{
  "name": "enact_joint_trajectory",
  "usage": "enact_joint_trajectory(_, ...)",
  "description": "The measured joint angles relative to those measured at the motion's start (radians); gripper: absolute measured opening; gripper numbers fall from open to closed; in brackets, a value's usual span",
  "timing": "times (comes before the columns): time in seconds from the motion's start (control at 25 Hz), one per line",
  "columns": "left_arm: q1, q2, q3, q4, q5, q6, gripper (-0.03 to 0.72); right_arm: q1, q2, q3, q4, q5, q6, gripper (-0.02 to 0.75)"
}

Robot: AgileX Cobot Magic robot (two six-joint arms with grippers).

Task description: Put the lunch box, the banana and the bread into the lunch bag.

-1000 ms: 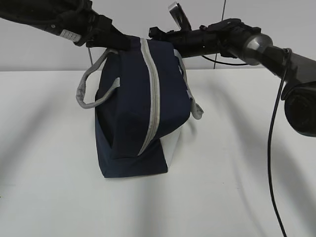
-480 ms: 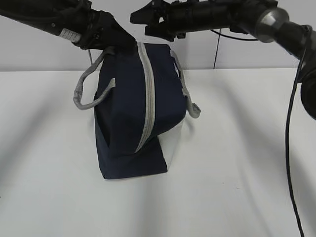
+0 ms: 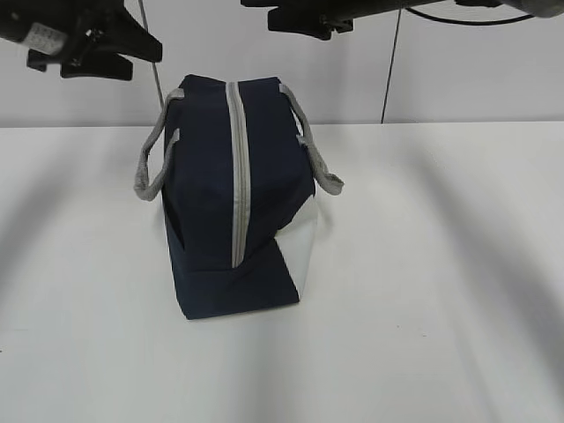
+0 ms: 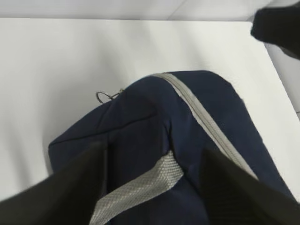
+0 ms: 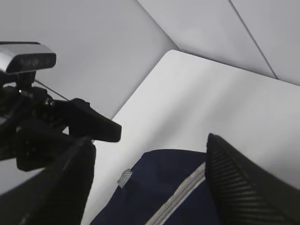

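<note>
Exterior view: one lunch bag, navy fabric, standing upright on the white bench, a little left of centre. Grey zipper strip runs over the top and down the near end; it appears closed. Grey webbing handles hang loose, one on each side. White side panel shows at the lower right.

Left hand: raised at the upper left, clear of the bag, holding nothing. Left wrist view shows its two dark fingers spread apart above the bag's top, a handle strap between them but untouched.

Right hand: at the top edge, above and behind the bag, apart from it. Right wrist view shows its fingers parted and empty.
</note>
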Motion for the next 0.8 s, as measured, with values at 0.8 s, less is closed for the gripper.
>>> enact_joint_trajectory(0.8, 0.026, -0.164, -0.002, 0.18, 0.11, -0.211, 0.426, 0.002, -0.191, 0.201, 0.0, 0.288, -0.064, 0.494)
